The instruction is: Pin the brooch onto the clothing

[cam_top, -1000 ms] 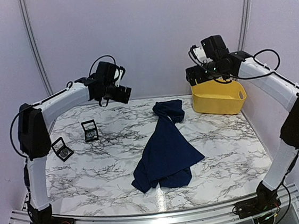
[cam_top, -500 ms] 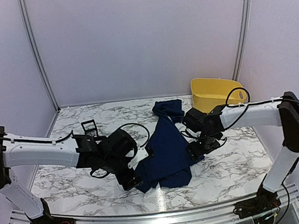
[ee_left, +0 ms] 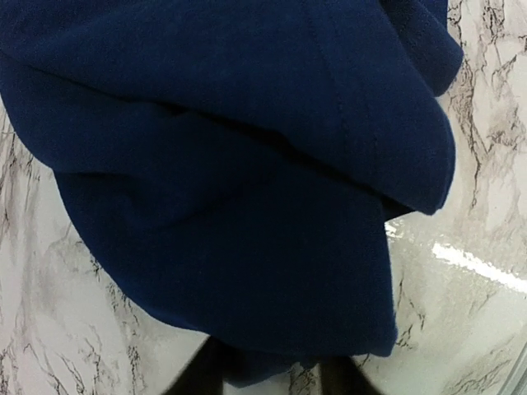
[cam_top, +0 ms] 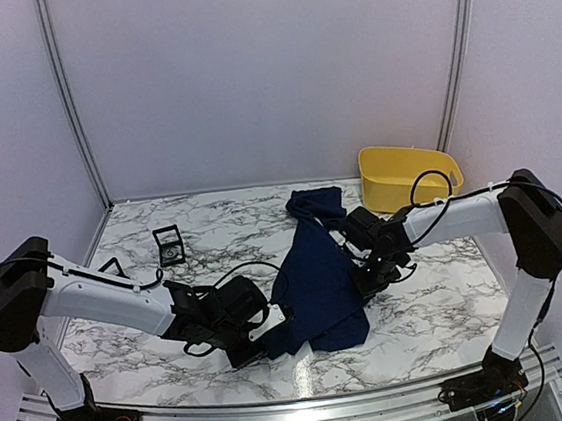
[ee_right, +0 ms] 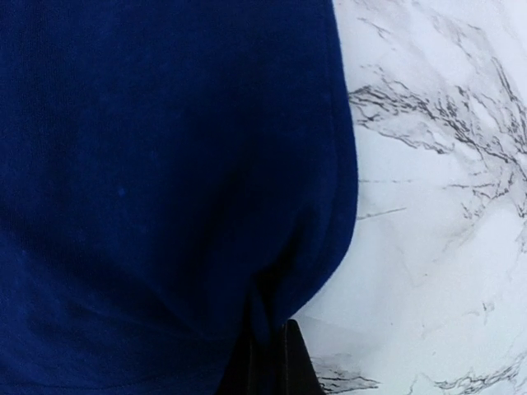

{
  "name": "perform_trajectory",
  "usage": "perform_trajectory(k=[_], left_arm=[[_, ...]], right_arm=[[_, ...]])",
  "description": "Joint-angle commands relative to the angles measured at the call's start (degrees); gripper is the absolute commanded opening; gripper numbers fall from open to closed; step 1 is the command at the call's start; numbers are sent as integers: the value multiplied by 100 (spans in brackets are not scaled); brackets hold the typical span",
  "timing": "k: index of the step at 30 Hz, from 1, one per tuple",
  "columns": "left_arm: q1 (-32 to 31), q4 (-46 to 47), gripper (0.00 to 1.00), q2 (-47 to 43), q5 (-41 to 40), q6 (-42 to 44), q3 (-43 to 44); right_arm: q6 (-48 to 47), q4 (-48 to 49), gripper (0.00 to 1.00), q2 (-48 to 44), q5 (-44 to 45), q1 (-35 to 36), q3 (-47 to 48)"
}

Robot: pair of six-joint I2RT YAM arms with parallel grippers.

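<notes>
The clothing [cam_top: 313, 277] is a navy blue garment lying crumpled in a long heap in the middle of the marble table; no print or label shows. My left gripper [cam_top: 267, 341] is low at its near left corner. In the left wrist view its dark fingers [ee_left: 196, 374] stand a little apart round the hem [ee_left: 247, 271], with a strip of marble showing in the gap. My right gripper [cam_top: 367, 280] sits at the garment's right edge, shut on a pinched fold [ee_right: 272, 304] of the cloth. I cannot make out the brooch.
Two small black-framed boxes [cam_top: 169, 245] [cam_top: 107, 269] stand at the left of the table, the second partly behind my left arm. A yellow tub [cam_top: 408, 179] sits at the back right. A metal rail [cam_top: 302, 409] runs along the near edge.
Both arms came down from high at the back to the garment. The right gripper closed on the cloth's right edge. The left jaws narrowed round the near corner.
</notes>
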Motion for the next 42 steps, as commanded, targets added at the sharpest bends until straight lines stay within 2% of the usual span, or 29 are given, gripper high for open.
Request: perform_trajectory(k=[1,4,8,11,14,16,18,22,25,26,29,33,36,40,42], left_arm=[[-23,506,0,-36,-150,-155,-219],[-14,521,0,-567,-986,-302,-222],[-20,-350,0,-1986,-2097,-424,303],[-191,-585,0,-3372,-2056,-142,569],[-632,-287,0,-4827,-1887,368,712],[-806,-185,0,-5269,-1941,482,980],[-856,-162,0,-5417,-2098,615,1294],[-860,132,0,-5094,-3095,1103,1998],[-776,907,0,-4591,-4211,1961,2334],[-576,945,0,-4402,-4289,1952,2466],[162,690,0,-4095,-3826,1444,2597],[779,484,0,-3503,-3766,1172,2842],[1449,378,0,-2916,-3107,498,2782],[2431,315,0,-1404,-2015,-311,2952],[2714,256,0,-34,-1857,-485,3475]], right_arm=[[-101,-532,0,-336,-181,-57,233],[-271,-1186,0,-850,-68,-61,1006],[-986,-1838,0,-1729,-198,189,2318],[-1492,-1986,0,-2410,-938,375,3177],[-1791,-1616,0,-3154,-1889,472,3705],[-1848,-1253,0,-3500,-2290,487,3891],[-1879,-965,0,-3721,-2336,484,4049],[-1917,-214,0,-3838,-1909,484,4322],[-1912,49,0,-3535,-666,475,4631],[-1932,26,0,-3334,-122,445,4767],[-2118,-44,0,-2686,623,164,5075],[-1984,-14,0,-2008,319,-513,5293],[-1723,338,0,-1639,510,-828,4716],[-1169,1404,0,-1011,307,-1351,3290],[-1079,1747,0,-375,466,-1506,3167]])
